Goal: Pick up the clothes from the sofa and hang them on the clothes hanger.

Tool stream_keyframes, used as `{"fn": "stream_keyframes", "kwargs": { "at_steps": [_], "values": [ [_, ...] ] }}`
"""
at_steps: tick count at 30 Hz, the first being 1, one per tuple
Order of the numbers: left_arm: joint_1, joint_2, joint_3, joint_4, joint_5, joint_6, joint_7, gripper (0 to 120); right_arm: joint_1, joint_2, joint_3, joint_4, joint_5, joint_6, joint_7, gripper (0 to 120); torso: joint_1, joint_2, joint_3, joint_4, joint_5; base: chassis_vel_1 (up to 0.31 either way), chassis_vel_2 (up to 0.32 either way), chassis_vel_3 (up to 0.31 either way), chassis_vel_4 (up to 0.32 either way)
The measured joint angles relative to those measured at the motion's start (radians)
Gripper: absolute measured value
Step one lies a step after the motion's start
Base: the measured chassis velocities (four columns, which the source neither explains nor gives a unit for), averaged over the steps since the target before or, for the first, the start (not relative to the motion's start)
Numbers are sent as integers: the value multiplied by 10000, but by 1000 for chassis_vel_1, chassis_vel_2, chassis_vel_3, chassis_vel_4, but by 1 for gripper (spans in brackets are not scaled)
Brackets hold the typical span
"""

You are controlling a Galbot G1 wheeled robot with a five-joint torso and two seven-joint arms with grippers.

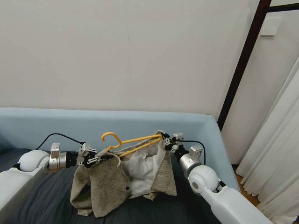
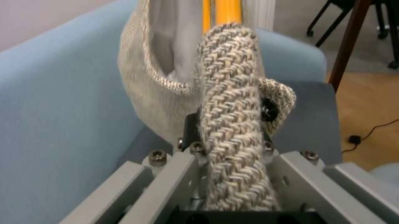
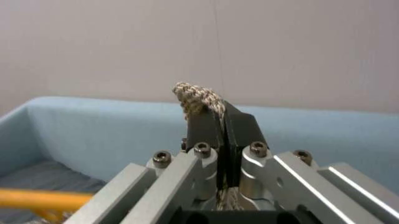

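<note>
A beige woven garment (image 1: 122,181) with a white lining hangs spread between my two grippers above the dark seat of the blue sofa (image 1: 56,123). A yellow clothes hanger (image 1: 133,142) lies across its upper edge, hook to the left. My left gripper (image 1: 95,157) is shut on the garment's left shoulder; the thick woven fabric (image 2: 234,116) runs between its fingers, with the hanger (image 2: 224,11) beyond. My right gripper (image 1: 164,139) is shut on the garment's right corner, and a tuft of fabric (image 3: 196,99) sticks out past its black fingertips (image 3: 240,128). The hanger's arm (image 3: 40,199) shows below.
The sofa's blue backrest (image 1: 196,123) runs behind the garment, against a plain white wall. To the right stand a dark door frame (image 1: 240,65) and white curtains (image 1: 280,154). Wooden floor and chair legs (image 2: 355,28) show beyond the sofa's end.
</note>
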Motion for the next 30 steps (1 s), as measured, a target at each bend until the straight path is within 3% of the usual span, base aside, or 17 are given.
{"fn": "stream_keyframes", "kwargs": {
  "at_steps": [13, 17, 30],
  "values": [
    [-57, -269, -18, 120, 946, 179, -1284, 4, -183, -350, -43, 814, -507, 1293, -1746, 0, 0, 0, 0, 0, -1, 0, 0, 0, 0],
    [-65, -229, -51, 183, 999, 190, -1295, 4, -109, -367, -50, 671, -1471, 754, -1098, 0, 0, 0, 0, 0, -2, 0, 0, 0, 0],
    [-17, 85, -256, 115, 1163, 228, -1262, 4, 0, -337, 299, 60, -2372, -325, 87, 0, 0, 0, 0, 0, 0, 0, 0, 0, 0]
  ]
}}
